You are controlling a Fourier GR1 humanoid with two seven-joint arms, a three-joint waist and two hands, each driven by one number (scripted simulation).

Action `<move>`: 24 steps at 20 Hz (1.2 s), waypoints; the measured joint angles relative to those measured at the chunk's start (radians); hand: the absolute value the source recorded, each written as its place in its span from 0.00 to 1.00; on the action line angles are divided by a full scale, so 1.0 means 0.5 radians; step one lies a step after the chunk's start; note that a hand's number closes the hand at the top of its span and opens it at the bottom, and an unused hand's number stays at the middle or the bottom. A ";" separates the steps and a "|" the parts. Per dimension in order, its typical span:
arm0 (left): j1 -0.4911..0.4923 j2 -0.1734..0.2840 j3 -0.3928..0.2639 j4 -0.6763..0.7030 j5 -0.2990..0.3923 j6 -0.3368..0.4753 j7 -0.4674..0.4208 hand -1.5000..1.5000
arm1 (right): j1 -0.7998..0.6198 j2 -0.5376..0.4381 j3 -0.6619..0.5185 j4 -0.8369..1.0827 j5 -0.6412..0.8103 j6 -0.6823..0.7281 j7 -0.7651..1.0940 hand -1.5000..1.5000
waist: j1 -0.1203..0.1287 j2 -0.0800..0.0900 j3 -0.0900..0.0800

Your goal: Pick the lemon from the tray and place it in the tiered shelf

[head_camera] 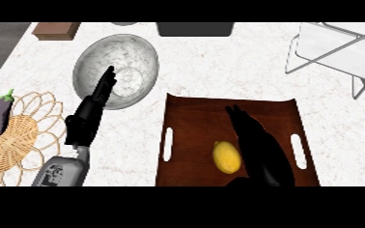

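Observation:
A yellow lemon (227, 157) lies on the dark brown tray (196, 121) near its front middle. My right hand (258, 145) hovers over the tray just right of the lemon, fingers straight and pointing away, open and holding nothing. My left hand (91, 111) stands open at the left, fingers straight and reaching up over the rim of a glass bowl. The white wire tiered shelf (329, 50) stands at the far right back of the counter.
A clear glass bowl (118, 70) sits left of the tray. A woven wicker trivet (25, 133) lies at the left edge with a purple eggplant (6, 107) beside it. A brown block (55, 30) and a dark container (194, 28) stand along the back.

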 measured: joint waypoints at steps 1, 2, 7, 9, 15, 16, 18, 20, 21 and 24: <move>0.000 -0.006 -0.002 -0.025 -0.004 -0.007 0.037 0.50 | -0.007 0.023 -0.005 0.012 0.016 0.010 0.002 0.00 | 0.000 0.001 -0.001; -0.012 -0.016 0.006 0.000 -0.016 -0.003 0.017 0.50 | 0.008 0.029 -0.003 0.029 0.038 0.009 -0.007 0.00 | 0.000 -0.001 0.001; -0.011 -0.042 0.031 -0.037 -0.034 -0.034 0.073 0.50 | 0.053 0.081 -0.031 0.130 0.123 0.008 -0.076 0.00 | 0.000 0.002 -0.003; -0.011 -0.039 0.060 -0.019 -0.035 -0.064 0.056 0.50 | 0.078 0.103 -0.038 0.126 0.144 0.030 -0.086 0.00 | -0.001 0.003 -0.003; -0.077 -0.070 0.110 0.027 -0.079 -0.078 0.067 0.50 | 0.145 0.174 -0.039 0.275 0.233 -0.020 -0.213 0.00 | -0.001 0.000 0.000; -0.065 -0.067 0.121 0.034 -0.082 -0.088 0.046 0.50 | 0.154 0.197 -0.024 0.315 0.257 -0.037 -0.226 0.00 | -0.001 0.001 -0.001; -0.059 -0.084 0.127 0.031 -0.096 -0.088 0.041 0.50 | 0.159 0.211 -0.046 0.334 0.263 -0.028 -0.264 0.00 | 0.000 0.000 -0.001; -0.030 -0.098 0.122 0.016 -0.113 -0.093 0.027 0.50 | 0.180 0.216 -0.061 0.342 0.269 -0.020 -0.297 0.00 | 0.000 -0.001 -0.002; -0.014 -0.100 0.126 0.000 -0.102 -0.111 0.034 0.50 | 0.184 0.229 -0.063 0.372 0.279 -0.034 -0.322 0.00 | 0.000 0.000 -0.003; -0.049 -0.107 0.149 0.022 -0.121 -0.123 0.046 0.50 | 0.188 0.231 -0.097 0.396 0.289 -0.010 -0.384 1.00 | 0.000 -0.004 -0.006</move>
